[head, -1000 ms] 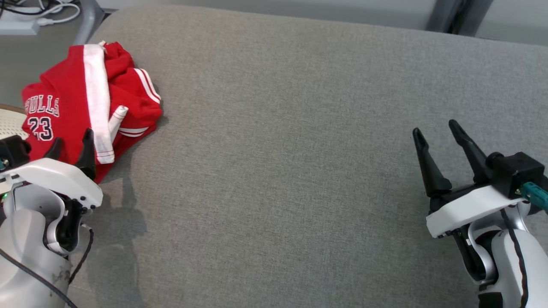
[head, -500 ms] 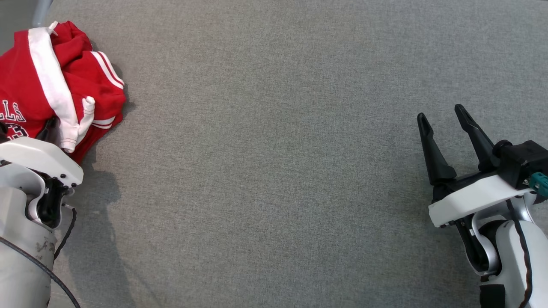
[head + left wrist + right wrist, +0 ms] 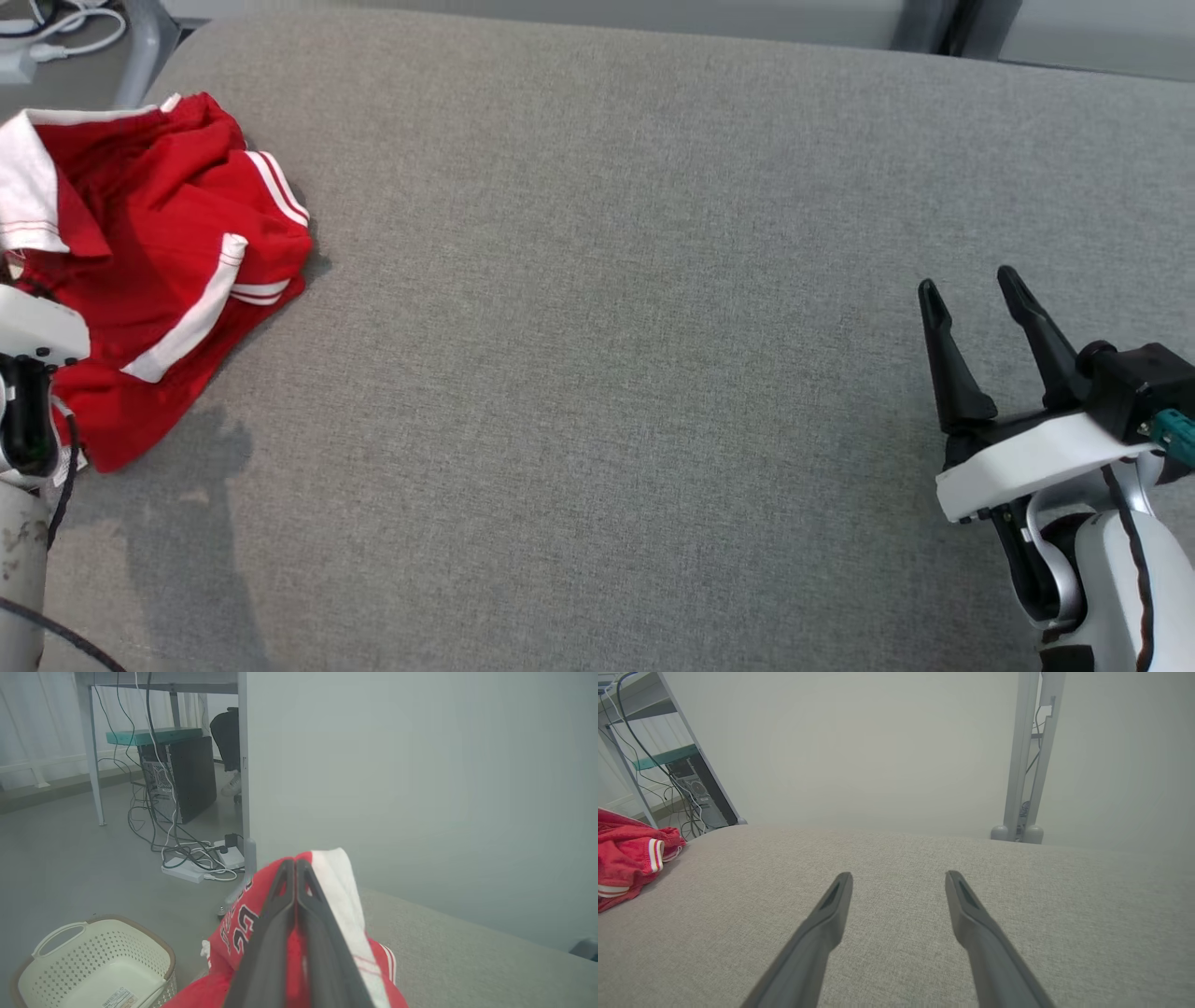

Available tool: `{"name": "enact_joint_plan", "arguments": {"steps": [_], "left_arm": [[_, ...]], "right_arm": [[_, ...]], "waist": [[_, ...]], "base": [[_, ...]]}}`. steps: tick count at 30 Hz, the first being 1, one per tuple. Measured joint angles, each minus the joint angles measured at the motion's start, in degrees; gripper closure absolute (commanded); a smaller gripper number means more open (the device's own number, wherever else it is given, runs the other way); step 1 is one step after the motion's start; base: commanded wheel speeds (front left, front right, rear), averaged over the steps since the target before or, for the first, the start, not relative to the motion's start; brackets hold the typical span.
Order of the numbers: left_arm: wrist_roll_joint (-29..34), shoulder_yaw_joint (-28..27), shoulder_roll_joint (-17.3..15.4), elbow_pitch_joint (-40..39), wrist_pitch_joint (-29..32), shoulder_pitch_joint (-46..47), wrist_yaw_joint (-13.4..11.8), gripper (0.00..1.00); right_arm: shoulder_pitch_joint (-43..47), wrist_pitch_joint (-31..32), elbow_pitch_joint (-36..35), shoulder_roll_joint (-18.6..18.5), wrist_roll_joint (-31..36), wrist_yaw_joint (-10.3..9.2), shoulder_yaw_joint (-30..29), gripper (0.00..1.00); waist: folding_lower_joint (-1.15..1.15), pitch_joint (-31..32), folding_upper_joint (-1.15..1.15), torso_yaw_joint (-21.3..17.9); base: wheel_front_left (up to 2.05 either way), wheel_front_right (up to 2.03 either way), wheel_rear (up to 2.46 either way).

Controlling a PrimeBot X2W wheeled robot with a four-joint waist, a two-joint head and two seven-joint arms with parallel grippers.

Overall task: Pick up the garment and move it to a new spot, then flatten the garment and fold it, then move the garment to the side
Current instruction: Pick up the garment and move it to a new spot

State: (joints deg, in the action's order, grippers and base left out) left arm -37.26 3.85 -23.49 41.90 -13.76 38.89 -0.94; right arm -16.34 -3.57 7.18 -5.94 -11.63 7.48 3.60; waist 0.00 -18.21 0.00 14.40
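The red garment [image 3: 159,243] with white bands lies bunched at the far left of the grey padded surface [image 3: 607,373]. Its white-edged part is pulled up toward my left arm, whose white wrist housing [image 3: 33,327] shows at the left edge. In the left wrist view my left gripper [image 3: 295,862] is shut, its fingers pressed together with the garment's red and white cloth [image 3: 338,891] bunched around them. My right gripper [image 3: 966,280] hovers open and empty at the right side, far from the garment [image 3: 626,858]. The right wrist view shows the right gripper [image 3: 899,875] spread above bare fabric.
A cream laundry basket [image 3: 93,961] stands on the floor below the surface's left end. Beyond it are a power strip with cables [image 3: 196,868], a computer tower [image 3: 182,779] and a metal table leg [image 3: 96,765]. A grey post [image 3: 1027,765] rises behind the surface's far edge.
My left gripper has gone from open to shut on the garment, and the cloth has been drawn up, its white band lifted. The head camera shifted. The right arm has hardly moved.
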Motion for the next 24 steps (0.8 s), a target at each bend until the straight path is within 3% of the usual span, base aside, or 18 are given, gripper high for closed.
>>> {"name": "enact_joint_plan", "arguments": {"steps": [6, 13, 24], "left_arm": [[1.31, -1.33, -1.62, -13.92, -0.24, -7.14, -4.53, 1.0], [2.69, -1.48, -2.61, -31.95, 4.44, -16.23, -10.82, 1.0], [4.93, 1.88, -2.68, -51.92, 10.25, -23.56, -14.7, 1.0]], "right_arm": [[1.54, -1.1, 1.14, 1.01, -0.47, 0.0, -0.62, 0.0], [3.64, -1.58, 1.47, 1.67, -0.62, 0.0, -1.22, 0.0], [5.31, -1.67, 0.15, 2.21, -1.37, 0.0, -1.14, 0.0]], "waist": [[0.0, 4.0, 0.0, -0.23], [0.0, 8.22, 0.0, -0.44], [0.0, 10.88, 0.0, -4.0]], "base": [[0.0, 0.0, 0.0], [0.0, 0.0, 0.0], [0.0, 0.0, 0.0]]}}
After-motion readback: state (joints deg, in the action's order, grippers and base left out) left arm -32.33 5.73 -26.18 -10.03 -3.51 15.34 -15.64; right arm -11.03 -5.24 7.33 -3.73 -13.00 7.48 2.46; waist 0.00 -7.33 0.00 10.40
